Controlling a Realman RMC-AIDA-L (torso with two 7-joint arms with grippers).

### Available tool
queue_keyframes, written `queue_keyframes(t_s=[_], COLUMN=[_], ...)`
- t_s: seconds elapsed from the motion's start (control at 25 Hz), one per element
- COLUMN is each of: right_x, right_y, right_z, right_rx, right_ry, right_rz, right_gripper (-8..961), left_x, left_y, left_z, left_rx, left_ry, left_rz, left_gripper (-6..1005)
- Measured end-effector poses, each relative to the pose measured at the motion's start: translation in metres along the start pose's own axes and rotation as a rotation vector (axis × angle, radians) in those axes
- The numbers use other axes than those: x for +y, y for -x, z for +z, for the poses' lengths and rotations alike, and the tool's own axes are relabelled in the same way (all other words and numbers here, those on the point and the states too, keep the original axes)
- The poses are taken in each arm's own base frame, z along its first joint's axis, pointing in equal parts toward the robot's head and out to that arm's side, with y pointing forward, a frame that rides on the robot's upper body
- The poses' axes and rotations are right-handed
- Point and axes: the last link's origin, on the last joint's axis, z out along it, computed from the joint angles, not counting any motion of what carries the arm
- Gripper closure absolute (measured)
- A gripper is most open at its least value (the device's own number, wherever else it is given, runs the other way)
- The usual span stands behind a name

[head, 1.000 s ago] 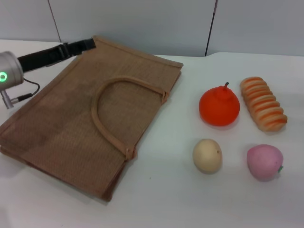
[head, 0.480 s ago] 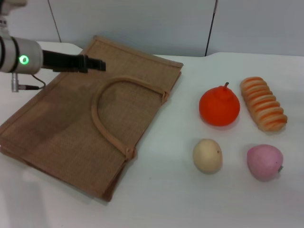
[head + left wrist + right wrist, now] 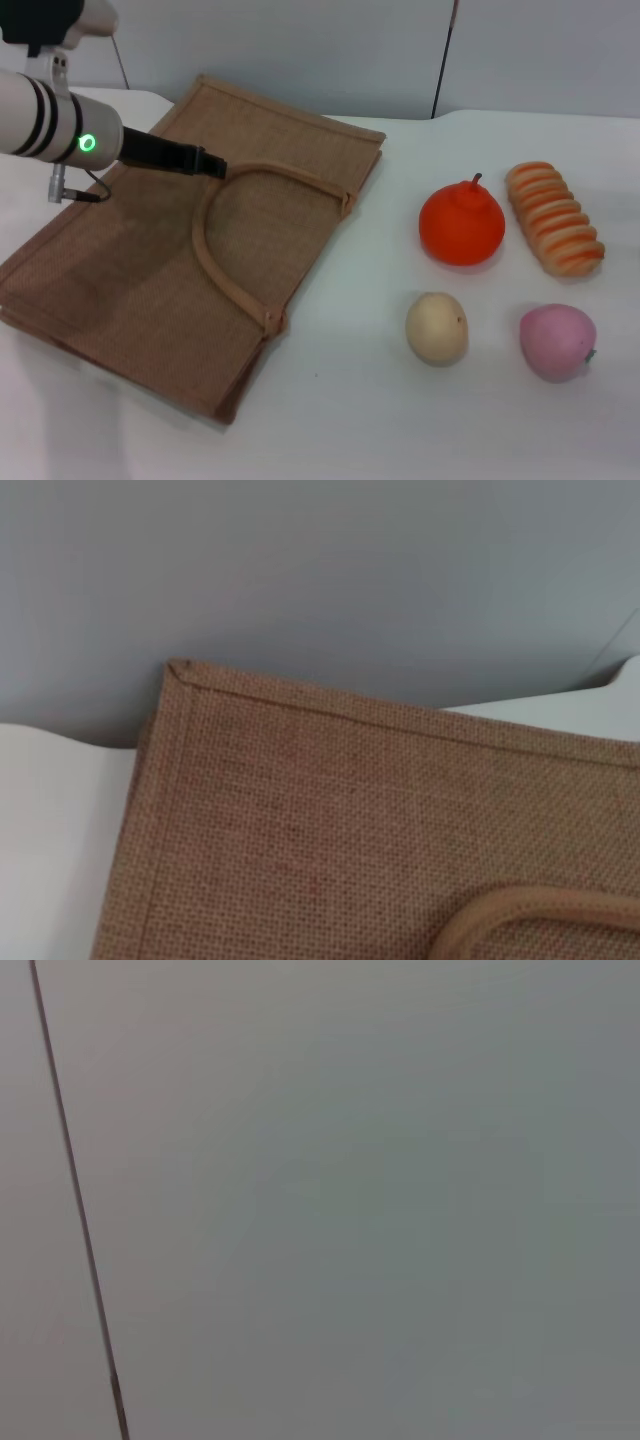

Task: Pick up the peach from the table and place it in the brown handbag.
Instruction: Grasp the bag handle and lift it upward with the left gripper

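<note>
So the brown handbag (image 3: 190,260) is lying flat on the white table (image 3: 400,420), taking up most of the robot's left half of the scene, with one lighter tan looped handle (image 3: 225,240) resting on top of the burlap. The left gripper (image 3: 205,162) is out over the far part of the bag, its dark tip right at the top of that handle loop, with the silver wrist and its green light behind it toward the left edge. Honestly I can't tell whether its fingers are apart or together, they just read as one dark bar from the head camera. The left wrist view only gives the bag's far corner (image 3: 180,670) with its stitched hem, a bit of the handle and the grey wall behind. The peach (image 3: 557,341) is sitting untouched on the table way over on the right, nearest the front edge, well apart from the bag. Just beside it is a beige-yellow round fruit (image 3: 436,327), and behind those an orange-red fruit with a stem (image 3: 461,224) and a striped bread roll (image 3: 554,231). The right gripper doesn't show anywhere; its wrist camera only sees a plain grey wall panel (image 3: 350,1200).
</note>
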Motion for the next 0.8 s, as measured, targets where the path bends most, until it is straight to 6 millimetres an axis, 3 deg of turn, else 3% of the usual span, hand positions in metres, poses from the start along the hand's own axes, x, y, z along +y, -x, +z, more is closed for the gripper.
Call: queue_keyframes(t_s=[0.8], right_x=[0.0], right_y=[0.0], right_z=[0.001], right_rx=[-0.001], right_ry=[0.001], right_rz=[0.004], right_gripper=[88], left_x=[0.01], left_y=[0.009], left_z=[0.027], left_rx=[-0.046], left_ry=[-0.052], left_rz=[0.09], left_gripper=[497])
